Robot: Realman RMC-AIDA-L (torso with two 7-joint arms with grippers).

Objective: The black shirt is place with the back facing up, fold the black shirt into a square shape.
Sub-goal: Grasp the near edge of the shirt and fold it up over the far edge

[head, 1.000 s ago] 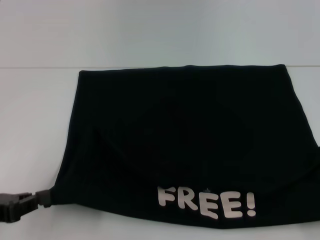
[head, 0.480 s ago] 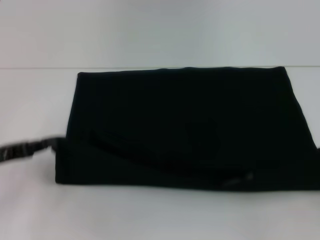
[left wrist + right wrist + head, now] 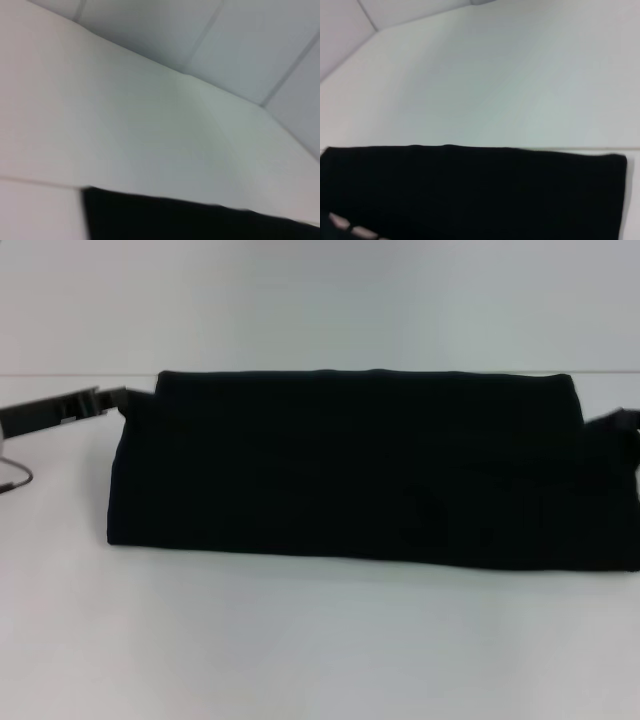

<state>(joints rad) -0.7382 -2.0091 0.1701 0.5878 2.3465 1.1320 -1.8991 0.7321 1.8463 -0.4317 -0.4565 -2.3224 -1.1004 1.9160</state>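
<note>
The black shirt lies on the white table as a wide folded band, plain side up in the head view, its far edge near the table's back line. The left gripper sits at the shirt's far left corner, apparently pinching the fabric edge, though blur makes that unsure. The right gripper shows only as a dark sliver at the far right corner; its fingers cannot be judged.

The large, soft, plain black fabric shirt lies folded into a wide, low band across the white surface. Its far edge runs straight; its near edge is a rounded fold. No lettering shows on top.
</note>
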